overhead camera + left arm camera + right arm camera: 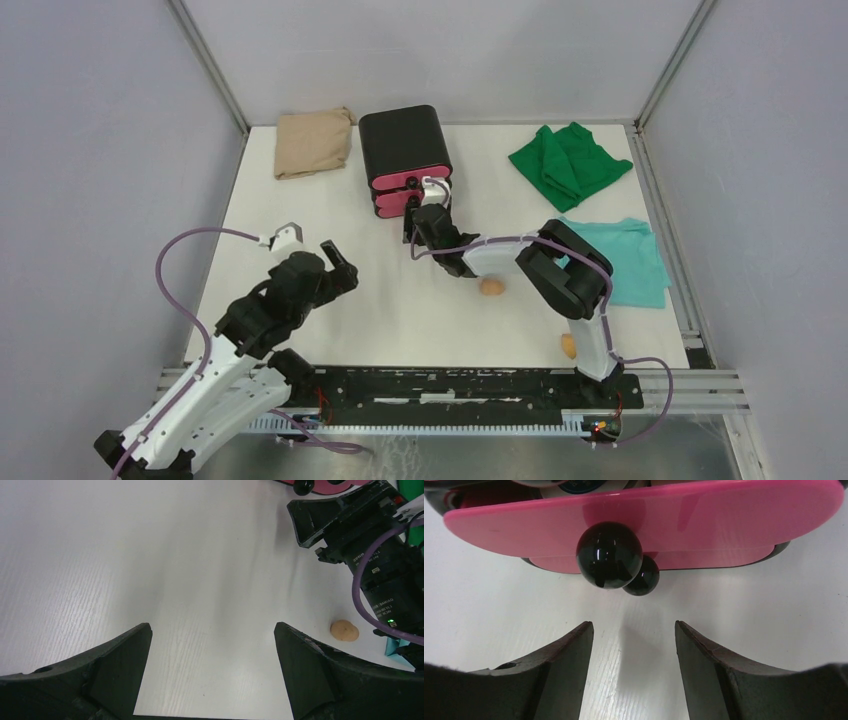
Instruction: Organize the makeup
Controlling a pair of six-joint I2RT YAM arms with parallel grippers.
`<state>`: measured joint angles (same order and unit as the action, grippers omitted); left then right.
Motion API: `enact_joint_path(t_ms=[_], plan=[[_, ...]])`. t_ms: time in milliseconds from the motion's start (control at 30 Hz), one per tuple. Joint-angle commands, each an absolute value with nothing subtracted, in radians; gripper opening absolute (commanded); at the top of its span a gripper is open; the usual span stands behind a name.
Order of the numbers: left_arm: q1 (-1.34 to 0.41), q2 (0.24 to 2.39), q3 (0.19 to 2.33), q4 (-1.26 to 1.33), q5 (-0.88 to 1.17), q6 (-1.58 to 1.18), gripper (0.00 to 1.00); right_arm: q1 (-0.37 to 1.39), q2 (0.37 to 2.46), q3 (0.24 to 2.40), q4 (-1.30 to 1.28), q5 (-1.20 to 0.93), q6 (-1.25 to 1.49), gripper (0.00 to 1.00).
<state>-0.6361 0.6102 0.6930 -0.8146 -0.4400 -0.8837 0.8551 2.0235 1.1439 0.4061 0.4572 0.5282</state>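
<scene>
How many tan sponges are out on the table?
2. The mid-table sponge lies beside the right arm; the near-edge sponge sits by that arm's base. Others may hide in the drawers.

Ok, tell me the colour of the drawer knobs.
Glossy black knobs, best in the right wrist view.

Tan egg-shaped sponge (491,286) on the table (500,200), second sponge (568,346) at front edge

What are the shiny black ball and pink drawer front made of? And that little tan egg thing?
Black knob: probably hard glossy plastic; it mirrors light spots. Pink drawer front: likely smooth plastic, with a soft sheen. Tan egg-shaped sponge: looks like matte foam, no shine, though too small to be sure.
</scene>
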Motion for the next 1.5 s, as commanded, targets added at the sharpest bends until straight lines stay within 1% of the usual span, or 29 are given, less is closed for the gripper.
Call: enact_joint_path(t_ms=[0, 100, 267, 467, 733, 833, 967, 1067, 1200, 1267, 1467], plan=[[-0.632, 0.594, 0.729, -0.817, -0.485, -0.871, 1.00, 0.851, 2.070, 1.219, 0.445, 0.490, 0.547, 0.67], [-0.632, 0.586, 0.724, -0.815, -0.487, -0.874, 1.00, 0.851, 2.101, 1.253, 0.442, 0.496, 0.537, 0.66], [-0.632, 0.592, 0.732, -0.819, -0.491, -0.865, 1.00, 0.838, 2.140, 1.285, 0.459, 0.494, 0.537, 0.59], [-0.632, 0.596, 0.724, -0.814, -0.488, -0.870, 1.00, 0.826, 2.167, 1.344, 0.454, 0.492, 0.495, 0.57], [-0.633, 0.598, 0.723, -0.813, -0.486, -0.870, 1.00, 0.816, 2.202, 1.416, 0.408, 0.469, 0.502, 0.49], [-0.632, 0.596, 0.724, -0.813, -0.489, -0.870, 1.00, 0.814, 2.210, 1.419, 0.398, 0.461, 0.512, 0.48], [-0.632, 0.597, 0.723, -0.813, -0.489, -0.870, 1.00, 0.813, 2.208, 1.408, 0.399, 0.462, 0.516, 0.50], [-0.632, 0.599, 0.724, -0.813, -0.490, -0.869, 1.00, 0.812, 2.200, 1.400, 0.398, 0.463, 0.514, 0.43], [-0.633, 0.597, 0.725, -0.815, -0.490, -0.870, 1.00, 0.809, 2.178, 1.378, 0.392, 0.441, 0.536, 0.29], [-0.632, 0.596, 0.730, -0.815, -0.486, -0.870, 1.00, 0.810, 2.162, 1.362, 0.390, 0.397, 0.534, 0.20], [-0.632, 0.580, 0.733, -0.818, -0.479, -0.882, 1.00, 0.817, 2.051, 1.249, 0.343, 0.301, 0.565, 0.16]])
